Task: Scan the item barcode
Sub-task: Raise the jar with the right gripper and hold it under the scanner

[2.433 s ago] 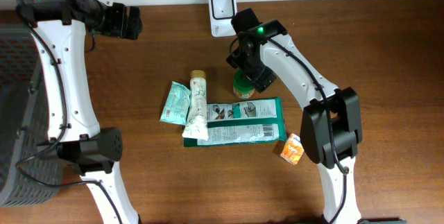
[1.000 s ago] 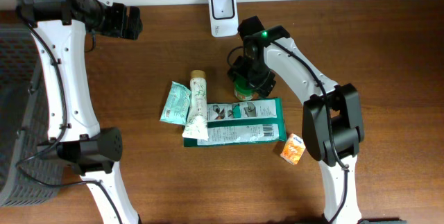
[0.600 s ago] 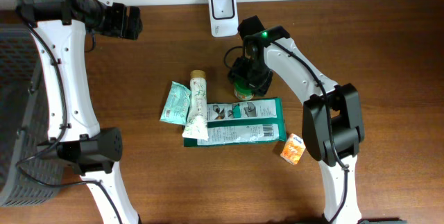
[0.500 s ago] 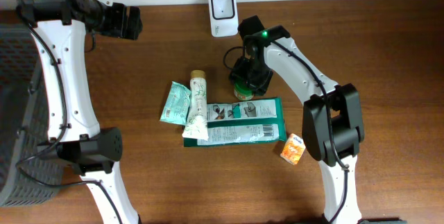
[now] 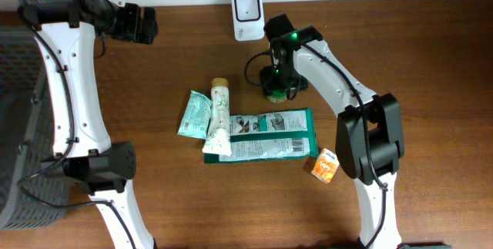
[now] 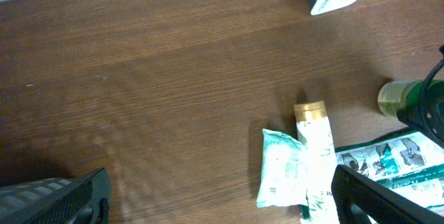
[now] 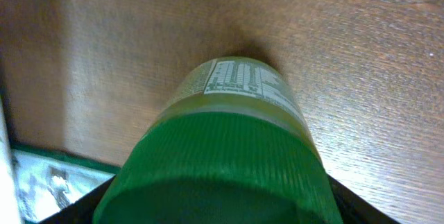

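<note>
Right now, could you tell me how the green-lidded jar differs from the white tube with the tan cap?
The round jar with the ribbed green lid is squat; the white tube with the tan cap is long and slim. The jar is between the open jaws of the right pincer; the tube lies flat on the brown wooden table, untouched. Both are capped.

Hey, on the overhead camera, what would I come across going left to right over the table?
Mint-green pouch → white tube → scanner → green-lidded jar → orange carton. The flat green package spans several of these, so I skip it.
</note>
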